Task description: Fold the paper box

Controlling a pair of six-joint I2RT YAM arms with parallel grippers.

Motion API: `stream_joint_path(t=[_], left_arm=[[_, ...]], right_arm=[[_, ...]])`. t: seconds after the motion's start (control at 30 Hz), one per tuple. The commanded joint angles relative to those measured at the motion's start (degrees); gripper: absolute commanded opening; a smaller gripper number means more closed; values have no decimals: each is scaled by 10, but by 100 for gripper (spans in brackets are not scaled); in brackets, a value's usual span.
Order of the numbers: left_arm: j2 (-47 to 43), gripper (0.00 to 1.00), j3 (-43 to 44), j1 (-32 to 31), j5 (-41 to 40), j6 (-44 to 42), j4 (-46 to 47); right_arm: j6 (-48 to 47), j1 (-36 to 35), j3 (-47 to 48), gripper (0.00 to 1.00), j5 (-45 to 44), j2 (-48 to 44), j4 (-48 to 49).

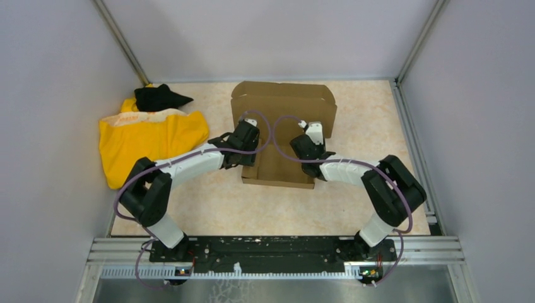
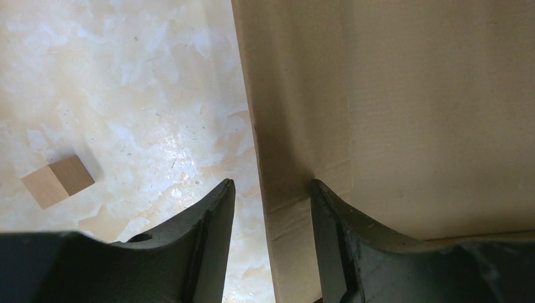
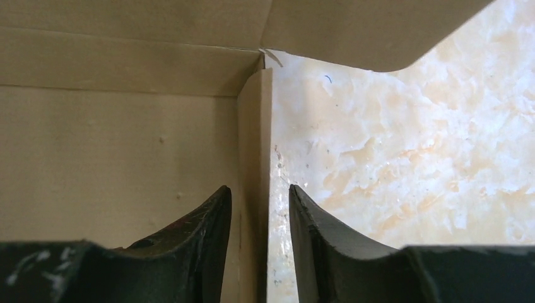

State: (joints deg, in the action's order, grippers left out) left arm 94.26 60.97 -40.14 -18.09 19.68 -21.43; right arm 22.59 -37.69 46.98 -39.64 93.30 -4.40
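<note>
Brown corrugated cardboard box sits mid-table, far flap standing, near edge low. Left gripper straddles the box's left side wall, jaws roughly half open, with a gap on the outer side, so not pinched. Right gripper straddles the right wall, jaws narrower, wall loose between them. Yellow cloth lies far left.

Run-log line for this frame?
paper box: back panel raised | left hand: open, straddling left wall | right hand: open, straddling right wall

Edges cut off the paper box; tiny scrap possibly cardboard.
</note>
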Motion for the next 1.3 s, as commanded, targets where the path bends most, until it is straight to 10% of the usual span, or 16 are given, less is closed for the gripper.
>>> stream_joint_path(t=[0.0,0.47,0.83,1.27], left_arm=[[6,55,20,-3,-19,-10,11],[80,43,44,-3,-77,-18,5],[129,13,85,-21,-184,-12,-60],[189,10,151,-69,-322,24,-151]], right_arm=[[0,4,-17,40,20,-88,13],[7,4,-49,42,51,-234,-35],[5,4,-73,42,75,-272,-37],[-4,4,-94,42,76,-293,-42]])
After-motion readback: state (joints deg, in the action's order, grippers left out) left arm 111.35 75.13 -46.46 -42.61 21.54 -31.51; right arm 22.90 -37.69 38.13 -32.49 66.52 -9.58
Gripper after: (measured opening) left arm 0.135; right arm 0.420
